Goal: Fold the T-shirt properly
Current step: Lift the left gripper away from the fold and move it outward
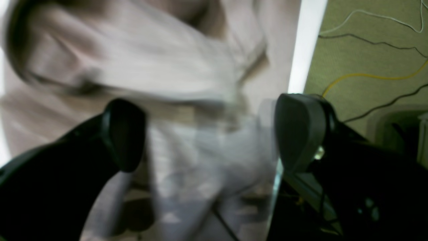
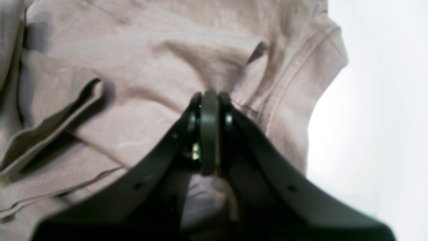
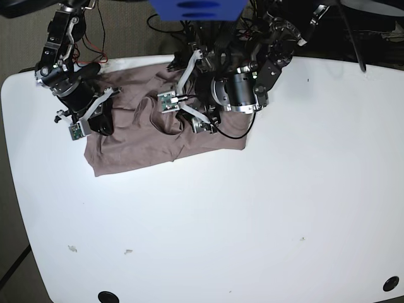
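Black right gripper (image 2: 209, 100) is pinching wrinkled mauve cotton T-shirt (image 3: 136, 136), bunched at white table's (image 3: 252, 214) far edge | left gripper (image 1: 210, 134) is hovering spread | step: gathering fabric | next: spreading flat before folding

A wrinkled dusty mauve cotton T-shirt (image 3: 145, 142) lies bunched at the far side of the white rounded desk (image 3: 252, 221), both black arms over it.

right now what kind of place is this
Probably a robotics lab bench: a white table with two robot arms over a T-shirt, loose cables on the carpet beside it.
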You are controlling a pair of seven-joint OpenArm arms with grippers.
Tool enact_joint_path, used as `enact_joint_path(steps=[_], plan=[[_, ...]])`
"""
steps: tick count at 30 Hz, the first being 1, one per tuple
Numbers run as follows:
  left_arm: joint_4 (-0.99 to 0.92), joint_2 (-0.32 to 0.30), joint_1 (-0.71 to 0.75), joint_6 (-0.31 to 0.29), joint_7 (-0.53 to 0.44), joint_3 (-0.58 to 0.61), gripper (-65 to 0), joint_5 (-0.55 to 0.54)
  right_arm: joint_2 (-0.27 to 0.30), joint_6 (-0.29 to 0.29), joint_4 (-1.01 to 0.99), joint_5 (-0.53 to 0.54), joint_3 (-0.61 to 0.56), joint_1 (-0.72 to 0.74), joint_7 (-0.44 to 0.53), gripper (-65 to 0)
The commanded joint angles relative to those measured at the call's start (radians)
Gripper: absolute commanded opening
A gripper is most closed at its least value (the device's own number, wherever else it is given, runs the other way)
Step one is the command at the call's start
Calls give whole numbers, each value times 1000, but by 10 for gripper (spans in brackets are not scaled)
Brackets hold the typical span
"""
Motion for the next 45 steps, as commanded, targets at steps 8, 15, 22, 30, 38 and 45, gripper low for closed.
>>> enact_joint_path(steps=[8,15,22,30,38,45], plan=[[56,34,-79,1,19,1,-86,-109,4,7,-10,-61,-3,-15,-94,-650],[56,39,-85,1,22,1,-86,-114,6,7,-12,-61,-3,-15,-94,-648],[58,31,-85,1,16,-81,-86,-112,6,7,-13,-61,-3,-15,-94,-648],[59,-73,-94,1,15,-234,-86,-120,6,7,-13,-61,-3,-15,-94,-648],[59,-141,-92,1,15,-289,-86,-120,6,7,-13,-61,-3,-15,-94,-648],[58,-173,-91,1,13,-289,-86,-112,6,7,-15,-61,-4,-14,-94,-648]])
